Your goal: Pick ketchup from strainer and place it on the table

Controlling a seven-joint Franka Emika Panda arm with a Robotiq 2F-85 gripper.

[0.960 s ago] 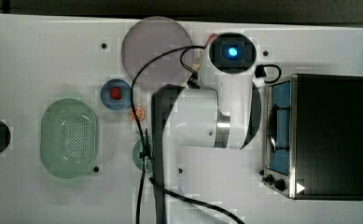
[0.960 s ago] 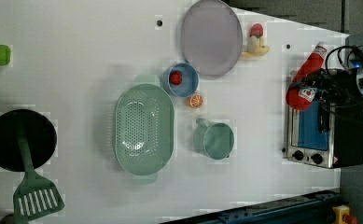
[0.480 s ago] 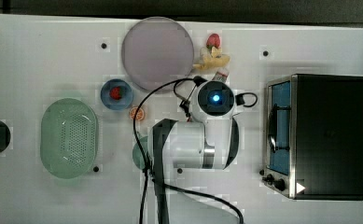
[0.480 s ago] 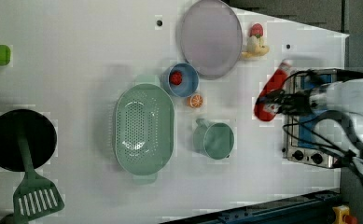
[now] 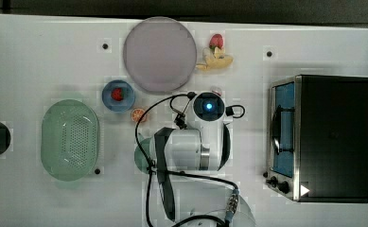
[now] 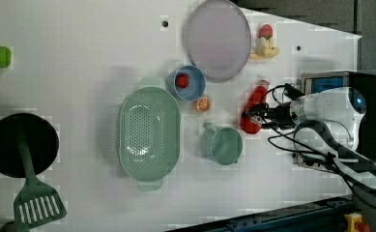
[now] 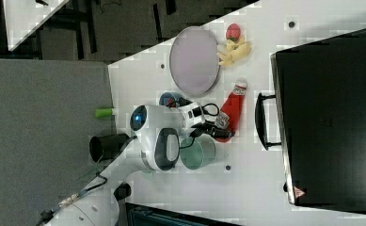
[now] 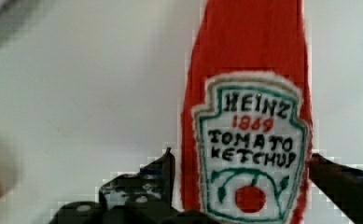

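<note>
Top view: the arm is hanging over the desk (image 5: 39, 56), covering the ketchup; the strainer (image 5: 70, 139) is lying empty at the top view's left.
Left view: the tool (image 6: 255, 114) is open around the ketchup (image 6: 252, 110) between the teal mug (image 6: 223, 144) and the toaster oven (image 6: 340, 82), well apart from the strainer (image 6: 149, 133).
Right view: the ketchup (image 7: 232, 110) is slanting beside the oven handle, cap toward the plate (image 7: 194, 60).
Wrist view: the tool (image 8: 244, 186) is open around the ketchup (image 8: 250, 93), one finger on each side of the label.
</note>
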